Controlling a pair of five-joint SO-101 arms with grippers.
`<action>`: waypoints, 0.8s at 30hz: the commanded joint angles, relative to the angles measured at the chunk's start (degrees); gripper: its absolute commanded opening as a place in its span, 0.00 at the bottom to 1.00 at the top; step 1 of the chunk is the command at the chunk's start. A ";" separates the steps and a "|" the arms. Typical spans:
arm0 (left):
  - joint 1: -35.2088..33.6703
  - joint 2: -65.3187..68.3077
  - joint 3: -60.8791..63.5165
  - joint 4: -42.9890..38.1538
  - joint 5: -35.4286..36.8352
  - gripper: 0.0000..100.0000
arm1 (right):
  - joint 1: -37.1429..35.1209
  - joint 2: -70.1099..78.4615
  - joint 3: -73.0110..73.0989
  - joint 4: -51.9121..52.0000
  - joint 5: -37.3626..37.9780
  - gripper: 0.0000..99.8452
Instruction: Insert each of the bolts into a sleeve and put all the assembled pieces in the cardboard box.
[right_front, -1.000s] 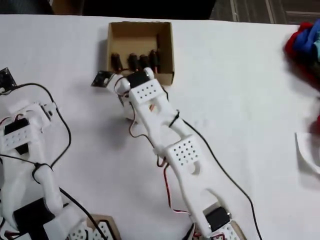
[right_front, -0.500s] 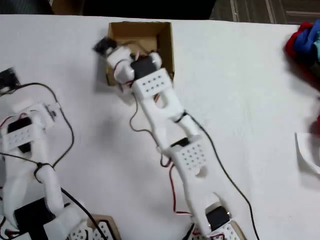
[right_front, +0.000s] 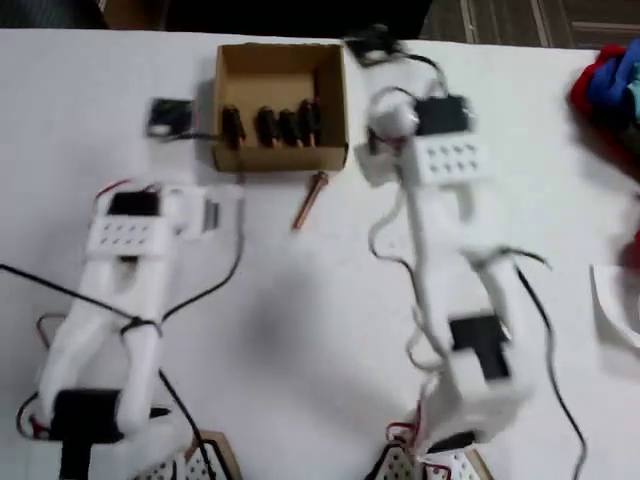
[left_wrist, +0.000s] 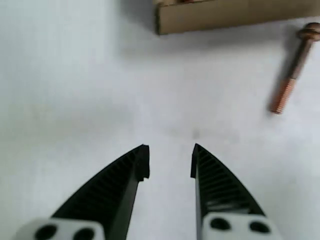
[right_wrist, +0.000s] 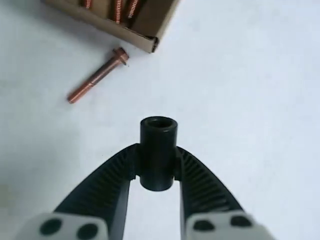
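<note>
Left arm extended forward on the table's left side. Left gripper (left_wrist: 169, 162) spread, empty, low over the white table (left_wrist: 75, 90). Cardboard box (right_front: 280, 158) holds four assembled pieces (right_front: 270, 125) in a row. Copper bolt (right_front: 309, 200) lies loose just beside the box's near wall, ahead of the left gripper. Right arm extended to the right of the box. Right gripper (right_wrist: 156, 167) pinches a black sleeve (right_wrist: 158, 145), open end showing.

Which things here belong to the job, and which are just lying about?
Job:
bolt, loose on the table
sleeve in right gripper
box holding four assembled pieces
left gripper, open

Lying about:
coloured cloth
white object
</note>
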 joint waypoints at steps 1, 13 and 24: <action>7.12 6.95 -13.67 6.95 -0.35 0.16 | 3.30 -19.38 31.56 -17.71 0.26 0.02; 14.86 48.97 -64.57 24.70 7.38 0.16 | 12.00 -32.57 69.89 -53.41 -16.62 0.02; 16.79 70.95 -99.47 31.56 7.74 0.16 | 12.26 -19.65 63.47 -54.73 -16.62 0.02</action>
